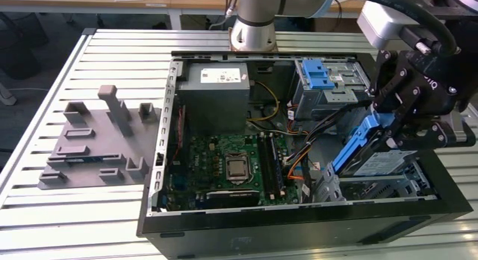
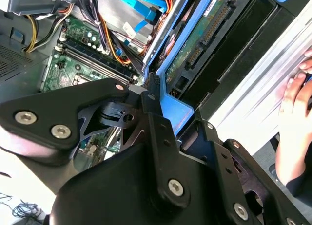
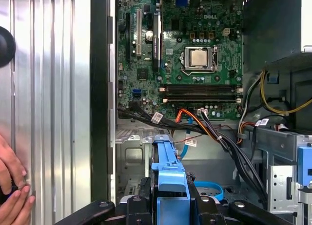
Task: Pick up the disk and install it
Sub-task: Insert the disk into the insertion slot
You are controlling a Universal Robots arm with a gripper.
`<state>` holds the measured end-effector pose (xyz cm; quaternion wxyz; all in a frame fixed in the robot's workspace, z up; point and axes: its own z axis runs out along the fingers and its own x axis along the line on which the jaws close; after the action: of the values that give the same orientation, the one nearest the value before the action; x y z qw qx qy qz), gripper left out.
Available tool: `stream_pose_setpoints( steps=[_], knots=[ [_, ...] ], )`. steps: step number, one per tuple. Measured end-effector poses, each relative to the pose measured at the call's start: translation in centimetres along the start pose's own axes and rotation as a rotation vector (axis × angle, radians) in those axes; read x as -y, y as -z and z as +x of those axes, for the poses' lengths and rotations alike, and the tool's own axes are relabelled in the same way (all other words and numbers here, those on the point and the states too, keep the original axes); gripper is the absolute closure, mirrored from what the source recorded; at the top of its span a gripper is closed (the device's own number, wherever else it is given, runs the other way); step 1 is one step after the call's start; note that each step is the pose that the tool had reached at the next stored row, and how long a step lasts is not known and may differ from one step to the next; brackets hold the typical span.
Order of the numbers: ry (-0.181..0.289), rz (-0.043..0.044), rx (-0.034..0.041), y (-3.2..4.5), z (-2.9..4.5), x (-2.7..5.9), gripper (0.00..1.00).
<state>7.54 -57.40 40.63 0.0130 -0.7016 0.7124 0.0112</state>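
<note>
A slatted metal table [image 1: 112, 53] carries an open black computer case [image 1: 299, 229], laid on its side so that its green motherboard [image 1: 216, 154] faces up and its bays can be reached from above. At the case's corner on the exterior view's right, the robot's black gripper [image 1: 392, 131] pinches the disk [image 1: 373, 159], its fingers pressed against either side of the blue frame. The disk hangs on edge and tilted, its lower end dipping into the case above a metal bay [image 1: 381, 187], apparently angled to slide in. A person's hand [image 3: 12, 186] sits at the table's edge beside the case.

1 disk [image 1: 352, 149], 1 computer case [image 1: 299, 220]
</note>
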Motion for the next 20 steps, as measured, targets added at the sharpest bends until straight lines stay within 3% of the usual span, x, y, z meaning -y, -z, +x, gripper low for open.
stream_pose_setpoints(
  steps=[8,11,12,15,18,20],
  knots=[
    [0.0,0.0001,-0.0003,-0.89,0.03,0.0,0.64],
    [0.0,-0.0001,-0.0002,-1.44,0.05,0.0,0.57],
    [0.0,-0.0002,-0.0002,-1.62,0.05,0.0,0.5],
    [0.0,-0.0007,-0.0001,-2.18,0.07,-0.01,0.5],
    [0.0,-0.0007,-0.0002,-2.72,0.1,0.0,0.58],
    [0.0,-0.0008,-0.0003,-3.02,0.1,-0.01,0.7]
  ],
)
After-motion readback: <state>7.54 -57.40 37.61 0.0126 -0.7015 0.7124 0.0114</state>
